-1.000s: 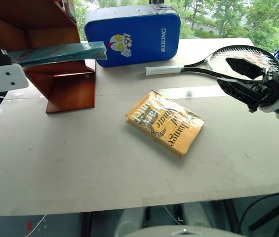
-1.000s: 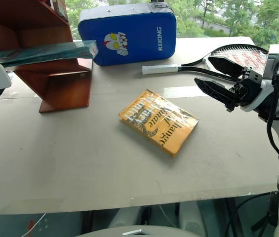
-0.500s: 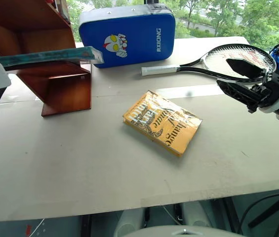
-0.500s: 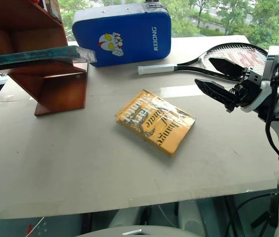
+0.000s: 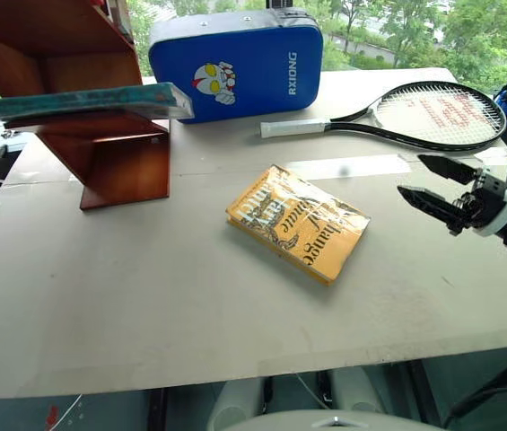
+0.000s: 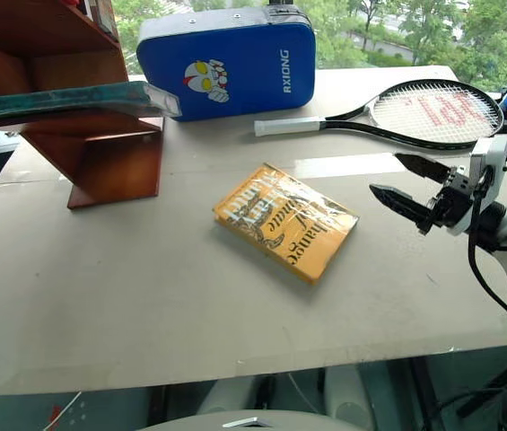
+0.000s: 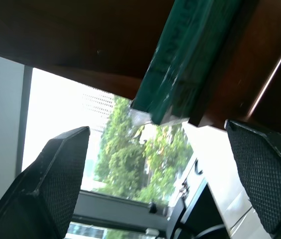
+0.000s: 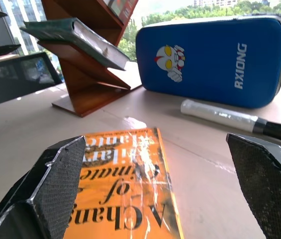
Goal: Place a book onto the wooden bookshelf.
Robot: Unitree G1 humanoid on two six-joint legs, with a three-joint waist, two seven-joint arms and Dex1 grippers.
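Lying flat on a board of the wooden bookshelf (image 5: 109, 153) at upper left, the book (image 5: 83, 99) runs its long axis left-right; the left gripper (image 7: 165, 174), jaws spread and empty, sits just beside its end, nearer than the open, empty right gripper (image 5: 434, 183).

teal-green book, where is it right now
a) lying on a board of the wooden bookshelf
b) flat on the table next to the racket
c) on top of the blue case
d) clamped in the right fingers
a: the teal-green book lies on a board of the wooden bookshelf with one end sticking out past it toward the blue case, and no fingers are on it.
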